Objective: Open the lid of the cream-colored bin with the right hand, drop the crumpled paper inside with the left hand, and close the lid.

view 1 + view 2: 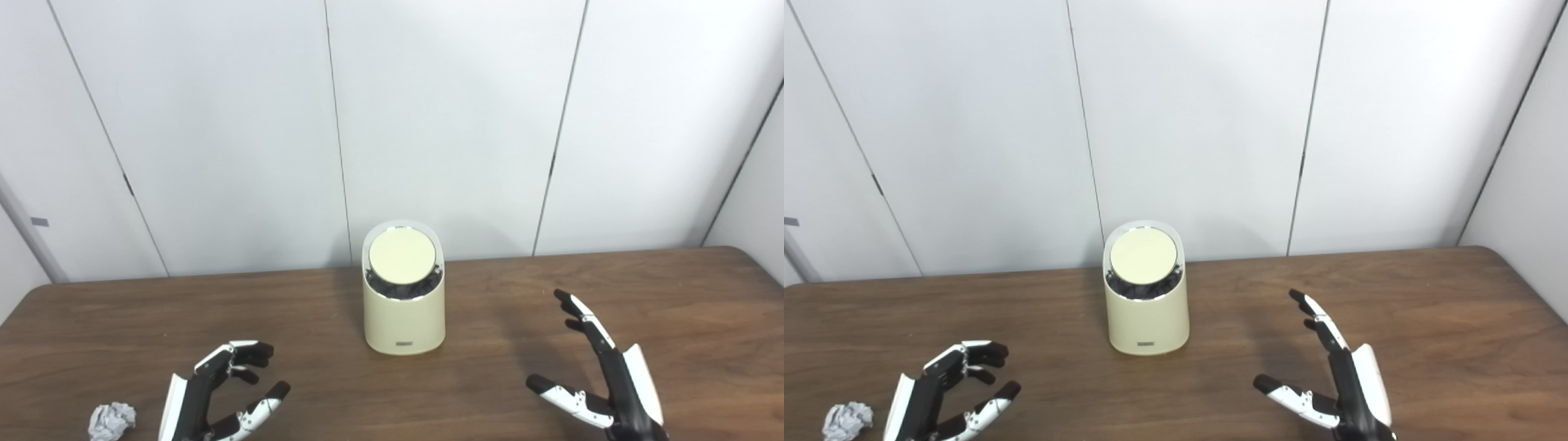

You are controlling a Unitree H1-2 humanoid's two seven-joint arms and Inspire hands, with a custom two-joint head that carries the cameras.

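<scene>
The cream-colored bin [404,318] stands upright in the middle of the brown table [704,318]. Its round lid [402,255] is tilted up at the back, and a dark liner shows in the gap below it. A crumpled grey-white paper ball [111,421] lies at the near left edge. My left hand [220,392] hovers open just right of the paper, fingers curled and apart, holding nothing. On the near right, my right hand [597,367] is open with fingers stretched toward the far side, well short of the bin.
White wall panels rise directly behind the table's far edge. The table's right corner is rounded. A grey post [27,229] stands at the far left beyond the table.
</scene>
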